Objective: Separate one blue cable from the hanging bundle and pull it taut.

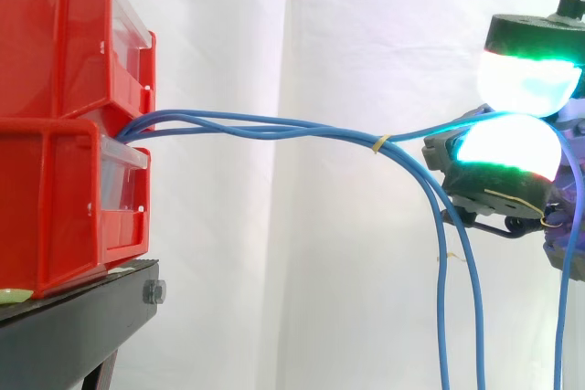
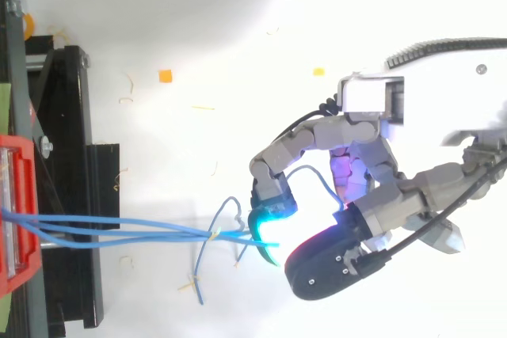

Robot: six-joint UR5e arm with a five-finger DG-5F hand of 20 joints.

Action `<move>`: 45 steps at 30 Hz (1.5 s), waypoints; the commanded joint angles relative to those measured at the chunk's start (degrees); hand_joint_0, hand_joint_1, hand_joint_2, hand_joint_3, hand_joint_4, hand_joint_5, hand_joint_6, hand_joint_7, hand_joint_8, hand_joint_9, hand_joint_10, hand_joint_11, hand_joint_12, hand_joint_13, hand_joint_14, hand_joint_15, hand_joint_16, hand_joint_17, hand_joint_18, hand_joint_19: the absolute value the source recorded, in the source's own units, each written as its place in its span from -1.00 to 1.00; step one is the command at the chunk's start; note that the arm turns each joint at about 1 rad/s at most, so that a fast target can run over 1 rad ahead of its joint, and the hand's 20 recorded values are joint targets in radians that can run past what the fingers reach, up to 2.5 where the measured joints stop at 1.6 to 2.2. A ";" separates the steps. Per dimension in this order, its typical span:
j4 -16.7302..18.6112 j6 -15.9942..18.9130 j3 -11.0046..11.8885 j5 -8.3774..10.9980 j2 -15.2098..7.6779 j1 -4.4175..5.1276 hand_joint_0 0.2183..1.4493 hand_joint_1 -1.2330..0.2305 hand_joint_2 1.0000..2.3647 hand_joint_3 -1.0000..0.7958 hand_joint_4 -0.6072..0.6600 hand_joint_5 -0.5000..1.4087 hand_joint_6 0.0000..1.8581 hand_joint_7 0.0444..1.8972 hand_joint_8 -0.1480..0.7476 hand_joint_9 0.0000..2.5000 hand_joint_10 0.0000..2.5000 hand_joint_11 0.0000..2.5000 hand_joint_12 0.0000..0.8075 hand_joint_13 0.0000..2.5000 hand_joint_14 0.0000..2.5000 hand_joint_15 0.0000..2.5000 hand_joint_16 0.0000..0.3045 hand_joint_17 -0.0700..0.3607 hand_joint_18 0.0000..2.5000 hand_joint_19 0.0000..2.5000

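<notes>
bins (image 1: pixel 55 116): red, clear pale fronts
cable (image 1: pixel 274 123): blue, every strand alike
tie (image 1: pixel 382 142) on strands: yellow
stand (image 1: pixel 73 317): black
curtain (image 1: pixel 366 25): white, plain
hand (image 2: pixel 380 195): grey, black shell parts, purple glow inside
fingers' pads (image 1: pixel 508 145): glowing white, cyan-green rims
floor scraps (image 2: pixel 165 76): orange, yellow

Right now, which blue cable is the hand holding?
The blue cable that climbs from the yellow tie to the hand, pinched between its glowing pads. The other cables droop down after the tie.
</notes>
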 commanded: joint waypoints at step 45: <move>0.00 0.00 0.00 0.02 0.04 0.00 -0.10 -0.39 -0.97 -0.04 -0.27 -0.31 -0.46 0.37 -0.44 0.63 -0.98 -0.52 -0.40 0.11 -0.98 -0.39 -0.77 -0.31 -0.29 -0.31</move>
